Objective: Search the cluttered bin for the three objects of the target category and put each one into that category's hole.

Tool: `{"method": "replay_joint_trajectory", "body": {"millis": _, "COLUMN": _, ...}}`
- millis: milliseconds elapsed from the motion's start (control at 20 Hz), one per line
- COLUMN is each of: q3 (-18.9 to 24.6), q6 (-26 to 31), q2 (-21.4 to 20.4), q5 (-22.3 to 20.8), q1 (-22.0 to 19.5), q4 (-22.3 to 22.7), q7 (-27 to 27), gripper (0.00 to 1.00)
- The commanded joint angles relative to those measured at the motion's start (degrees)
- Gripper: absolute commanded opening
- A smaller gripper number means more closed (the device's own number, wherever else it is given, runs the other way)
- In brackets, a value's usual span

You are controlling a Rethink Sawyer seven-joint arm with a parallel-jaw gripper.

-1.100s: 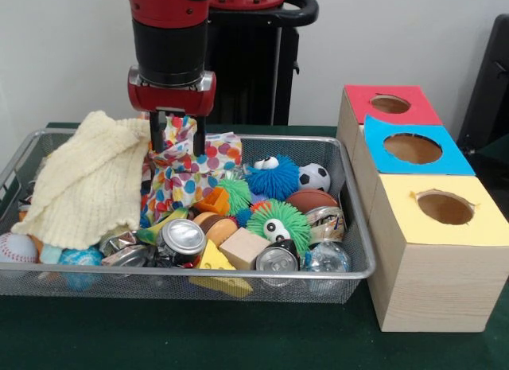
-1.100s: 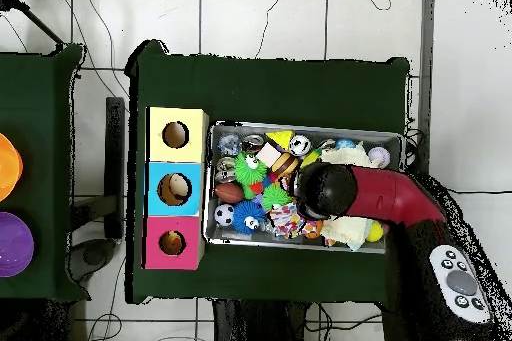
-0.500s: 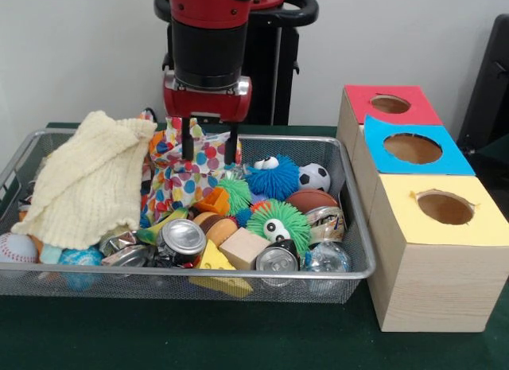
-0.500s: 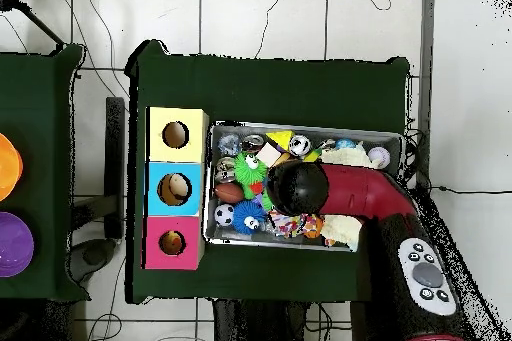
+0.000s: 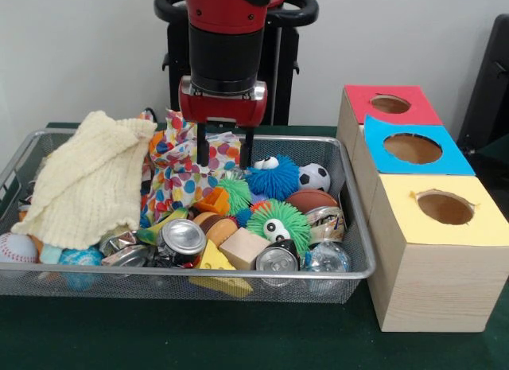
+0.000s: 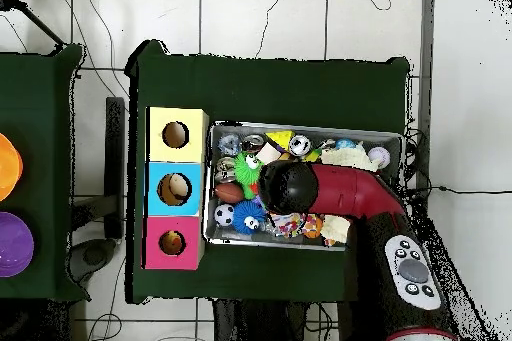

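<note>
One pincer, a dozen candidates: I hang over the wire bin with fingers spread and nothing between them.

Searching is the step in hand, by my reading; nothing sits in my grip, and the target category is not told me. My tips hover above the small green fuzzy ball, just beside the blue fuzzy ball (its big green twin lies nearer the front rim). Cans, a soccer ball and a cream knitted cloth crowd the rest. Next I likely must pick one object, descend and close, then carry it to the red, blue or yellow hole.
</note>
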Motion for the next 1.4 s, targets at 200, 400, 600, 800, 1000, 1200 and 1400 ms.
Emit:
{"method": "replay_joint_trajectory", "body": {"millis": 200, "q3": -2.7, "q6": -5.4, "q2": 3.8, "q5": 4.2, "q1": 3.0, "q4": 0.9, "q7": 14.1, "gripper": 0.00}}
{"method": "replay_joint_trajectory", "body": {"millis": 400, "q3": -4.0, "q6": -6.7, "q2": 3.7, "q5": 4.7, "q1": 4.6, "q4": 1.3, "q7": 15.7, "gripper": 0.00}}
{"method": "replay_joint_trajectory", "body": {"millis": 600, "q3": -5.2, "q6": -6.6, "q2": 3.7, "q5": 6.2, "q1": 6.4, "q4": 1.5, "q7": 16.3, "gripper": 0.00}}
{"method": "replay_joint_trajectory", "body": {"millis": 800, "q3": -5.8, "q6": -6.5, "q2": 3.8, "q5": 7.9, "q1": 7.3, "q4": 1.7, "q7": 16.1, "gripper": 0.00}}
{"method": "replay_joint_trajectory", "body": {"millis": 1000, "q3": -6.1, "q6": -8.0, "q2": 5.2, "q5": 9.1, "q1": 7.7, "q4": 1.5, "q7": 15.5, "gripper": 0.00}}
{"method": "replay_joint_trajectory", "body": {"millis": 1200, "q3": -5.9, "q6": -9.2, "q2": 6.5, "q5": 9.7, "q1": 6.7, "q4": 1.6, "q7": 14.0, "gripper": 0.00}}
{"method": "replay_joint_trajectory", "body": {"millis": 1400, "q3": -7.5, "q6": -9.5, "q2": 9.1, "q5": 8.9, "q1": 6.6, "q4": 0.3, "q7": 12.5, "gripper": 0.00}}
